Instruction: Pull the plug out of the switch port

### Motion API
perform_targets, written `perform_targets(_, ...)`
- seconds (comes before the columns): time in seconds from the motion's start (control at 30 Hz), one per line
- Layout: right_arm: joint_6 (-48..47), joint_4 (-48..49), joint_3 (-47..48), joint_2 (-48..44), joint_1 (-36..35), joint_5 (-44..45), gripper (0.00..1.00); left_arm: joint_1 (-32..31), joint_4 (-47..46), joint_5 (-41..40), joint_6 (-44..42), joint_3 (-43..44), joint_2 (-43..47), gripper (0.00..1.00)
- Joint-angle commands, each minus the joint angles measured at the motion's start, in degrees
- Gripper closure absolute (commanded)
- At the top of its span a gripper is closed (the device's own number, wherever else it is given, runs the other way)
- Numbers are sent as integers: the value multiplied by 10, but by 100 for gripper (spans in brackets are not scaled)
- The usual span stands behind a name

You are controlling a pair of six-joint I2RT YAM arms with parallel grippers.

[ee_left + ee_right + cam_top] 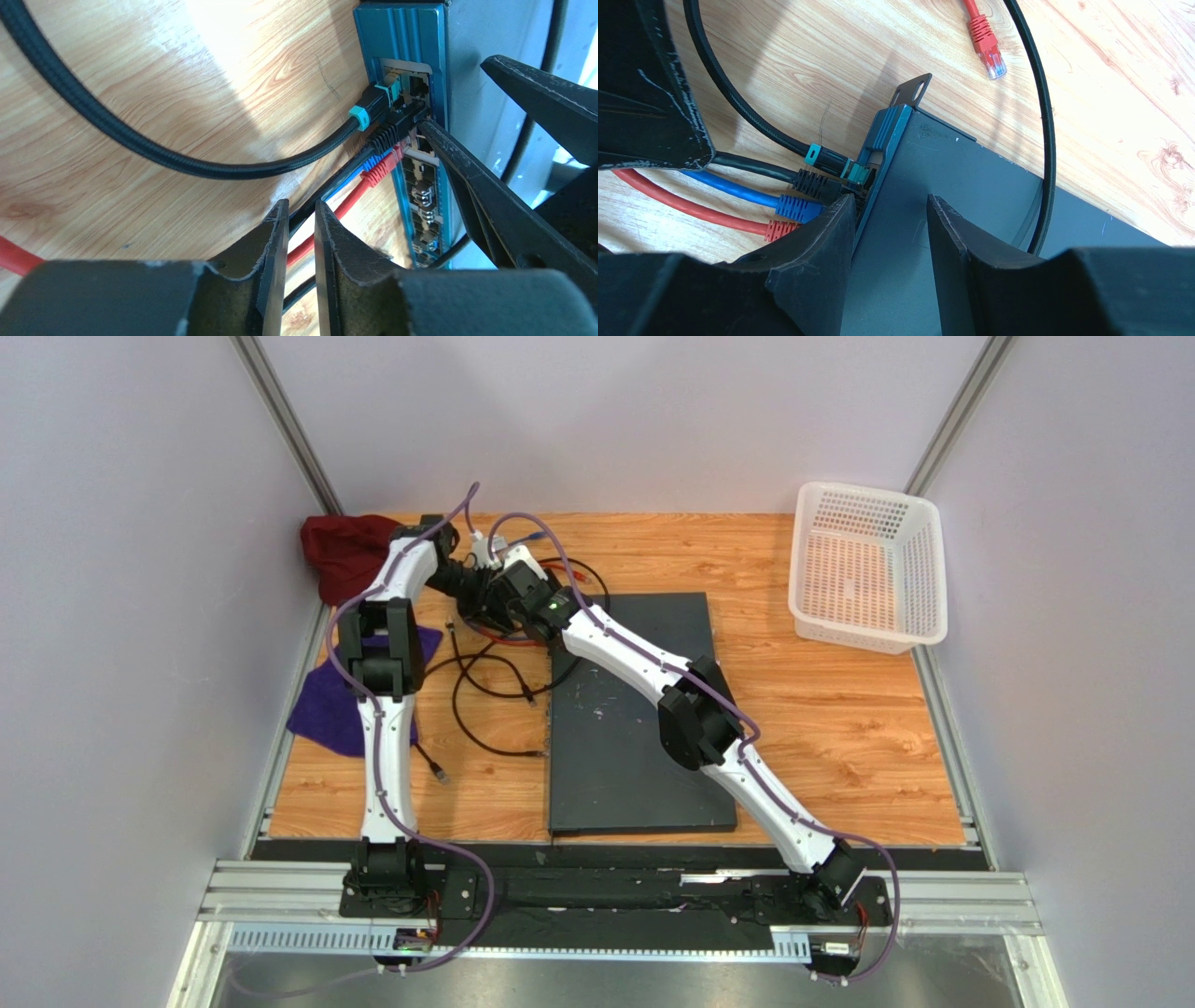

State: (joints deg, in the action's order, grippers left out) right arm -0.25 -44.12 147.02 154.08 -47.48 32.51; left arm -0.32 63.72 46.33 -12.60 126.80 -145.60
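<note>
Your left claw [300,210] sits at the bottom, fingers nearly together with only a slim gap. A red cable [303,246] shows in that gap; gripped or just behind, can't tell. The switch [403,42] shows its teal port face at right. A thick braided cable [140,143] on the counter [210,63] ends in a teal-tipped plug [372,106], seated. The black plug [389,133] and red plug [379,171] sit just below. One finger [477,189] of your right claw [456,91] touches the face beside the black plug.

The large flat dark grey metal switch [610,756] lies mid-frame on the light wooden table [842,742]. The white mesh plastic basket [863,567] sits upper right, well apart. Left of the switch sprawl loose black cables [484,672] (plugged in near its upper-left corner), then a purple cloth [316,714], with a dark red cloth [341,549] above it.
</note>
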Motion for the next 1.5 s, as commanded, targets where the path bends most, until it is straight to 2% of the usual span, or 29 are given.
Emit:
perform_targets(0.0,0,-102,-32,38,33,20,53,-15,0,-20,-23,20,-7,73)
perform_targets(0.07,0,-103,-33,38,33,19,53,-15,1,-19,-26,20,-7,73)
perform_targets(0.23,0,-104,-31,37,35,17,53,-14,12,-16,-47,29,-11,82)
perform_targets(0.37,-1,-105,-31,38,35,15,53,-8,34,0,-72,36,-12,100)
perform_targets(0.57,-1,-106,-31,37,35,14,53,0,47,5,-91,31,-4,99)
perform_targets(0.6,0,-106,-31,37,35,14,53,0,44,6,-98,21,0,80)
perform_targets(0.67,0,-106,-31,37,36,13,53,0,14,0,-92,1,15,65)
perform_targets(0.7,9,-106,-31,37,36,13,53,0,7,2,-82,-13,19,60)
perform_targets(0.8,15,-106,-31,37,36,12,53,0,3,-7,-75,-8,17,59)
perform_targets(0.93,15,-106,-32,37,37,12,53,0,15,-23,-52,22,-3,67)
perform_targets(1.1,16,-106,-31,37,37,11,53,-7,31,-35,-67,41,-14,78)
perform_targets(1.23,17,-106,-31,37,36,11,53,-14,35,-39,-84,41,-11,78)
perform_targets(1.47,19,-106,-29,39,38,6,53,-14,48,-39,-98,54,-16,100)
